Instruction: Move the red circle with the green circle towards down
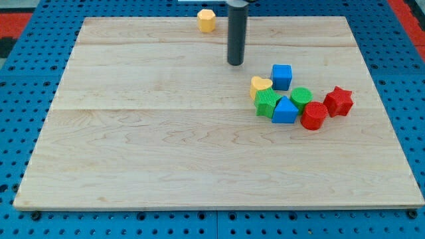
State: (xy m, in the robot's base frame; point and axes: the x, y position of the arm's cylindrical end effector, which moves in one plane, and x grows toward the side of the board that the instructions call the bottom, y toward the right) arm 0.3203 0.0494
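The wooden board (166, 146) fills most of the view, and nearly all of it toward six o'clock lies bare, with the near edge well apart from every block, so there is ample room for a downward push. My arm ends in a dark rod with no jaws to be apart or together; my tip (236, 64) rests on the board at about eleven o'clock from the cluster, clear of it and touching nothing. The step in hand looks like the approach: neither target has been engaged. The cluster sits toward the board's three o'clock side. In it, the green circle (301, 97) sits just at eleven o'clock of the red circle (313, 116), the two touching or nearly so. A red star (339, 101) is just beside the red circle at two o'clock, a blue triangular block (285, 111) crowds it at nine o'clock, with a green ribbed block (267, 103), a yellow heart (260, 85) and a blue cube (281, 76) beyond. A yellow hexagon (207, 20) stands alone at the far edge. The next move, I judge, calls for bringing my tip to twelve o'clock of the green circle, passing the blue cube without nudging it, then driving toward six o'clock so green carries red.
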